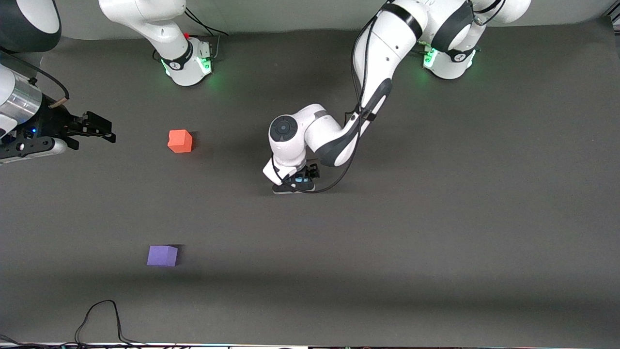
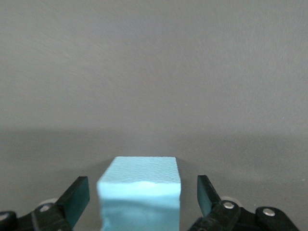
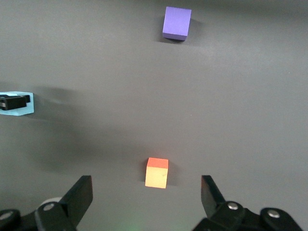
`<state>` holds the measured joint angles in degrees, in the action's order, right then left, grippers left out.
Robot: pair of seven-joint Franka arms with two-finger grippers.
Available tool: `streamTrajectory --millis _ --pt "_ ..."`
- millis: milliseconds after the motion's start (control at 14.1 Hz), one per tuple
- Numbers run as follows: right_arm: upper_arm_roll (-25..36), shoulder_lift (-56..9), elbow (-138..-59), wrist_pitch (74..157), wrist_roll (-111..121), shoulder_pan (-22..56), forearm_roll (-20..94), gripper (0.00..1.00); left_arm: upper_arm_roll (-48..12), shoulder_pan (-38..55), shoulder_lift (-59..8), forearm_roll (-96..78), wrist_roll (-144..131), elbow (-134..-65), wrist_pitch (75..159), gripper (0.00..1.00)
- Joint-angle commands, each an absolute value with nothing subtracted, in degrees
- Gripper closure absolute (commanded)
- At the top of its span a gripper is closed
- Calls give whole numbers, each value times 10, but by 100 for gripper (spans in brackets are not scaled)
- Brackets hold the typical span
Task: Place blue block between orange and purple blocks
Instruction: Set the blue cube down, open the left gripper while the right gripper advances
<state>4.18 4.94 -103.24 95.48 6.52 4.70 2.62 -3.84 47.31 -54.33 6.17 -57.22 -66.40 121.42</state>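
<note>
The blue block (image 2: 139, 192) rests on the dark mat between the fingers of my left gripper (image 2: 143, 191), with a gap on each side, so the gripper is open around it. In the front view only a sliver of the blue block (image 1: 303, 182) shows under the left gripper (image 1: 296, 184), near the table's middle. The orange block (image 1: 180, 141) sits toward the right arm's end, and the purple block (image 1: 162, 255) lies nearer the front camera than it. My right gripper (image 1: 102, 130) hangs open and empty, waiting, with the orange block (image 3: 157, 173) and purple block (image 3: 176, 22) in its view.
A black cable (image 1: 99, 317) loops along the table edge nearest the front camera. The two arm bases (image 1: 189, 60) (image 1: 450, 60) stand along the edge farthest from it. Bare mat (image 1: 169, 198) lies between the orange and purple blocks.
</note>
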Motion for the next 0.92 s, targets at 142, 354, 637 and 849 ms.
streamTrajectory --millis 142,354,637,849 --pt "41 54 -1029 951 69 54 39 0 -43 390 -432 39 -546 -652 1089 0" --pt "40 55 -1021 951 52 94 45 0 -41 313 -356 11 -456 -679 1003 0" --pt "40 25 -971 951 -86 211 70 0 -41 178 -285 -11 -306 -716 927 0" --pt "40 -59 -892 953 -235 343 65 0 -40 105 -240 -11 -210 -717 870 0"
